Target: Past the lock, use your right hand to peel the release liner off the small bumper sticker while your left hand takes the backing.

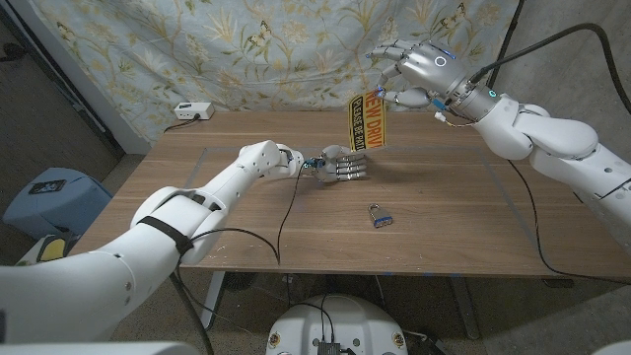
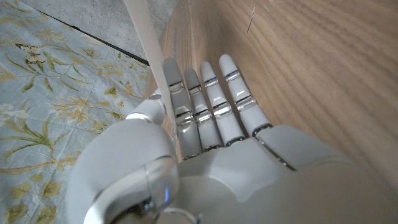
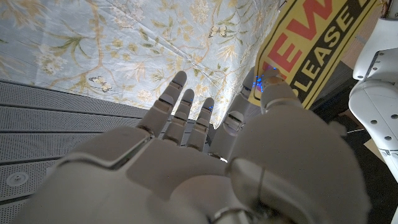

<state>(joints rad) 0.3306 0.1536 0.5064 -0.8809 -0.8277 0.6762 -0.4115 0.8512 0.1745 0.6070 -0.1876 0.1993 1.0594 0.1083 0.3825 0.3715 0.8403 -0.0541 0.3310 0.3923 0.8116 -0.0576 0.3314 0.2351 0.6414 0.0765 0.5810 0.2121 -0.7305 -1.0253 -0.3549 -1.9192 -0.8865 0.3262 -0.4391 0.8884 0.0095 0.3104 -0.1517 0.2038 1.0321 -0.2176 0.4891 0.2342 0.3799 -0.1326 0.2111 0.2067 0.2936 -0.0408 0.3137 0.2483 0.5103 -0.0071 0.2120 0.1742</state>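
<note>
The right hand (image 1: pixel 414 69) is up above the far side of the table (image 1: pixel 444 212), pinching the top edge of the yellow bumper sticker (image 1: pixel 363 123), which hangs down to the left hand (image 1: pixel 340 166) — that one is part open by the bottom edge, above the wood. The sheet looks thin, light and floppy, its liner likely slick, so a corner or edge pinch is the place to hold. The small padlock (image 1: pixel 379 216) lies nearer on the table, well apart.
</note>
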